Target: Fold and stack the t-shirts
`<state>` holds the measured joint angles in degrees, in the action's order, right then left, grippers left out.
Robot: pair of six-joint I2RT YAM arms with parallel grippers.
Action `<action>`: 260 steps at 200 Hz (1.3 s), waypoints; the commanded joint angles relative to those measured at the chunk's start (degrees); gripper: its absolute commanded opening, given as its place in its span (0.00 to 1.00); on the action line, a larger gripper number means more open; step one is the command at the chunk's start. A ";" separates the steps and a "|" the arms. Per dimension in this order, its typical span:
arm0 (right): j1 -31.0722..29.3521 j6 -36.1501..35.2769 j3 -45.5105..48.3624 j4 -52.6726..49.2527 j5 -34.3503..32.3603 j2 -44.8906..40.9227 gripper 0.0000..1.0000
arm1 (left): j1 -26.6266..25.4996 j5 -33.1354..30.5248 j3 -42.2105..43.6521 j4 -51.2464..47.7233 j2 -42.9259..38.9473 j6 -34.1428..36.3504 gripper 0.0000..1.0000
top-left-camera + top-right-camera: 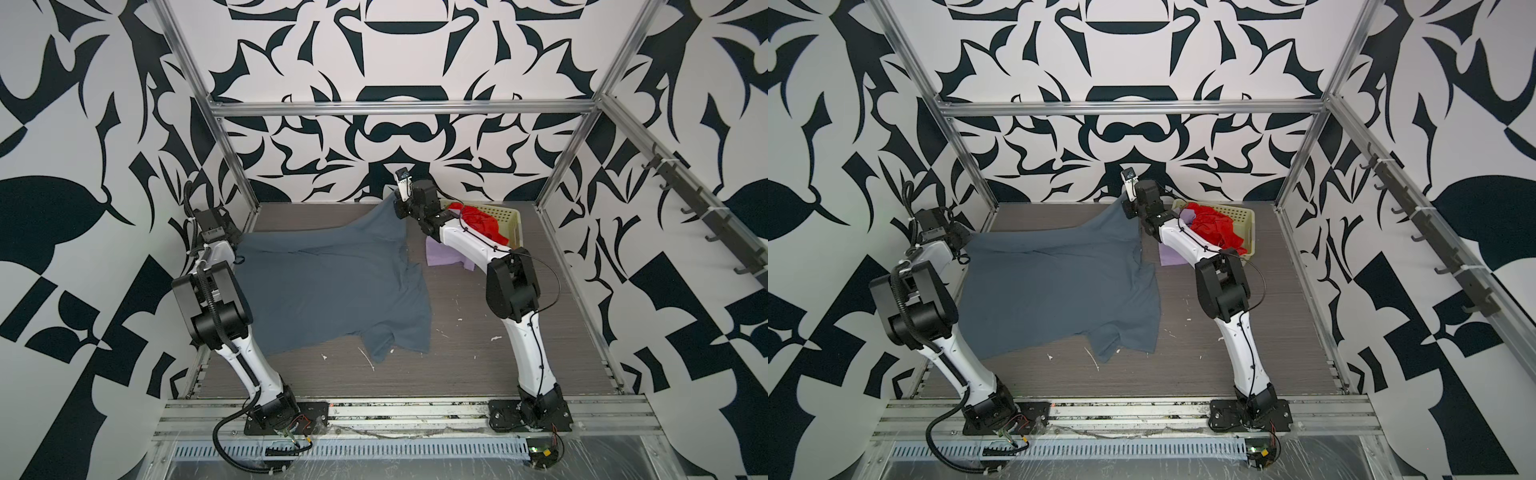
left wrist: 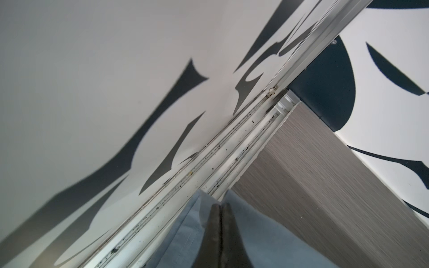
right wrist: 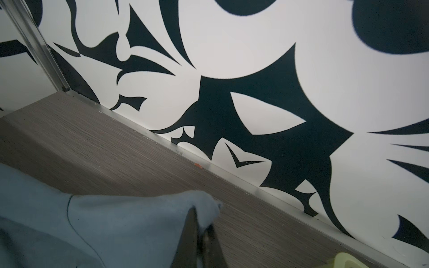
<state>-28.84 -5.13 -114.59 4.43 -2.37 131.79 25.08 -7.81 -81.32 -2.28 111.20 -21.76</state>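
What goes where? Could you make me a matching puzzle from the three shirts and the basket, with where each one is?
1. blue-grey t-shirt
2. red t-shirt
3. lilac t-shirt
4. basket

A. at the far right corner of the table
B. heaped in the basket, spilling over its rim
C. spread on the table, pinched by the left gripper and the right gripper
D. on the table, partly under the right arm

Pairs: 1-C, 2-B, 3-D, 4-A
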 commanded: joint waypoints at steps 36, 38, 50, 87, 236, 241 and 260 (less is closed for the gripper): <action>1.08 0.69 -8.14 3.58 0.09 0.41 0.00 | 0.37 -0.70 -0.02 3.75 -0.18 1.63 0.00; 1.14 0.72 -8.47 3.40 0.04 0.53 0.00 | 0.40 -0.75 0.01 3.77 -0.19 1.57 0.00; 1.07 0.97 -10.53 2.63 0.41 1.10 0.00 | 0.48 -0.81 -0.07 3.87 -0.49 1.45 0.00; 0.99 2.33 -9.20 2.99 2.27 -1.28 0.00 | 0.52 -0.52 2.04 3.95 -2.70 1.37 0.00; -5.27 6.86 38.32 8.60 -4.99 -25.40 0.11 | 3.62 -10.19 18.81 -3.12 -11.16 -5.86 0.08; -5.29 7.25 39.39 9.27 -5.70 -26.76 0.19 | 3.65 -11.06 19.15 -3.63 -11.78 -6.43 0.13; -5.27 8.91 43.31 11.95 -8.15 -32.36 0.36 | 3.71 -12.99 19.62 -5.71 -14.37 -7.86 0.18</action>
<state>-34.22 0.91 -74.37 9.50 -4.89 108.62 28.51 -15.84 -62.78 -4.01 101.41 -26.24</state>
